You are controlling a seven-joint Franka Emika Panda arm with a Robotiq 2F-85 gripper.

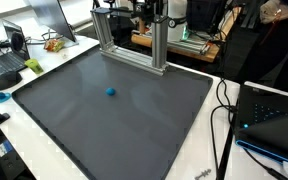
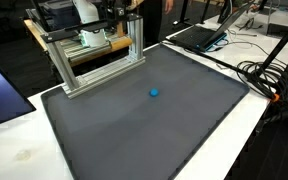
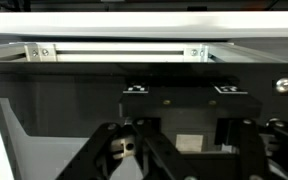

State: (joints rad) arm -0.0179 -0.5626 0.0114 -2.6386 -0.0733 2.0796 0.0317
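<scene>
Exterior view: blue ball [image 1: 111, 91] on grey mat [image 1: 94, 135].

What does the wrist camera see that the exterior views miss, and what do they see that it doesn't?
Only the wrist view shows the gripper close up, its black linkage filling the lower part of the picture. Only the exterior views show the small blue ball lying on the dark mat, with a laptop and cables beside the mat. Both show the aluminium frame.

Tool [image 3: 174, 158] fingertips and jaw gap indiscernible; blue ball [image 1: 111, 91] tiny, featureless.
</scene>
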